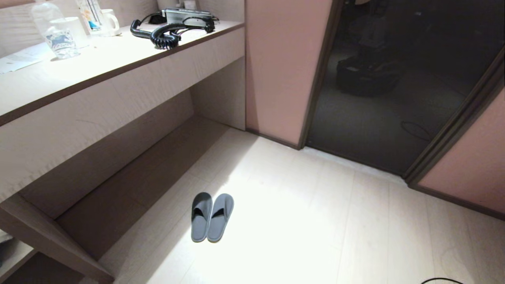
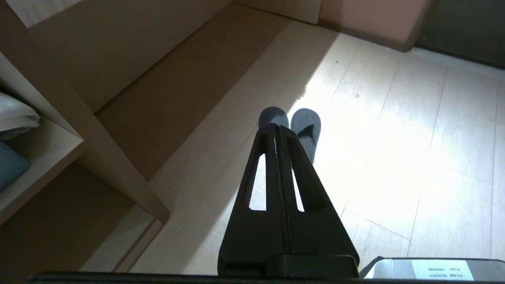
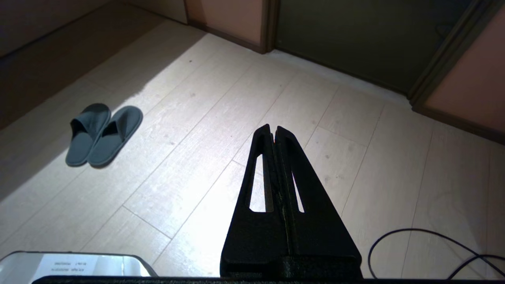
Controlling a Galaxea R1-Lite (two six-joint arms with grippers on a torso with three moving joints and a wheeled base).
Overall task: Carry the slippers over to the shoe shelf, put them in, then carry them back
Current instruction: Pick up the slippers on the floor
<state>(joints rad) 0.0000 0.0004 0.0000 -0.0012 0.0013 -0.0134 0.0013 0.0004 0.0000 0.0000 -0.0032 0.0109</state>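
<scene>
Slippers (image 1: 212, 217) together on floor (image 1: 315, 221), ahead of both clenched, empty pincers (image 2: 278, 128) (image 3: 273, 128).

Pale wood-plank floor (image 1: 315, 205) with a pair of grey-blue slippers (image 1: 212, 217) lying side by side and touching, toes pointing away — just beside the shadowed recess under a long desk counter (image 1: 98, 67). On the counter: a clear bottle (image 1: 55, 33), white mugs (image 1: 108, 21), papers (image 1: 19, 59) and a coiled black cord (image 1: 165, 37) — a thin black cable (image 3: 434, 244) lies on the floor
</scene>
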